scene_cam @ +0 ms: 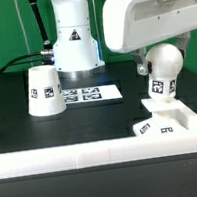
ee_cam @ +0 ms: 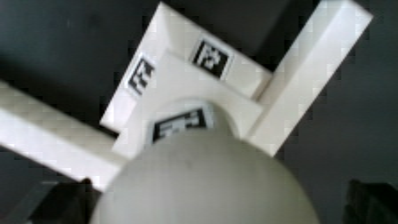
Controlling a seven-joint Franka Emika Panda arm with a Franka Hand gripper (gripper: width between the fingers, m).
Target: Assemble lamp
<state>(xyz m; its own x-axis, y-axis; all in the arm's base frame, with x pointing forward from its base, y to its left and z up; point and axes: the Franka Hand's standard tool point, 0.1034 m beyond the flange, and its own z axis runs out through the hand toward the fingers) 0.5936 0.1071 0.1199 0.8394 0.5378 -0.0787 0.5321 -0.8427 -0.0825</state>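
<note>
The round bulb (scene_cam: 164, 70) stands on the flat square base (scene_cam: 162, 124) at the exterior view's right, near the white wall (scene_cam: 54, 156) along the front of the desk (scene_cam: 11, 98). The claw (scene_cam: 146, 66) is wide open around the top of the bulb and is not squeezing it. The shade (scene_cam: 43, 91) sits on the desk well apart, at the exterior view's left, next to the marker board (scene_cam: 90, 92). The bulb looks a bit tilted, so it may not be all the way in; if the claw bumps it, it could tip or pop out, or the base could slide. In the wrist view the bulb (ee_cam: 199, 180) is blurry and fills the lower middle of the picture, hiding where it meets the base (ee_cam: 187, 75). The claw's fingers are visible below the arm's big white body.
</note>
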